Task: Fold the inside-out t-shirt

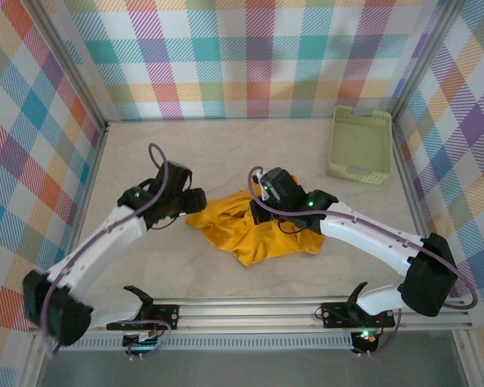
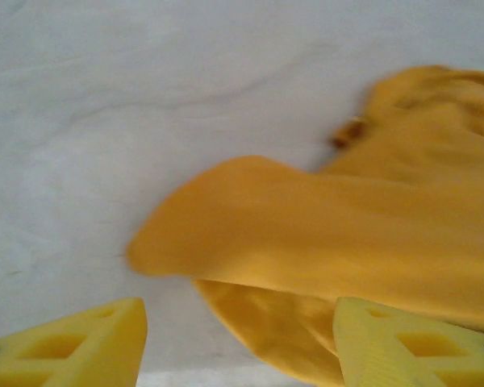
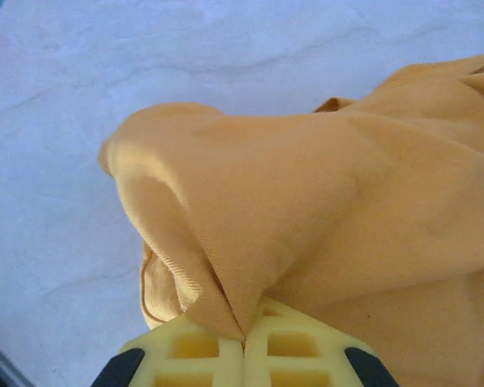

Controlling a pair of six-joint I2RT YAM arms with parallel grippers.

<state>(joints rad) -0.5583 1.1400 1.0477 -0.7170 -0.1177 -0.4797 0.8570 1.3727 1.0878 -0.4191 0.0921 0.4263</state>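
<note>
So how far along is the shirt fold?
Nothing looks folded yet: the t-shirt lies bunched in a heap on the table. In hand: the right gripper is shut on a pinch of its cloth, the left gripper open at its edge. Left: spreading it flat and every fold.

Rear overhead overview; wrist close-ups on t-shirt (image 2: 347, 234)
</note>
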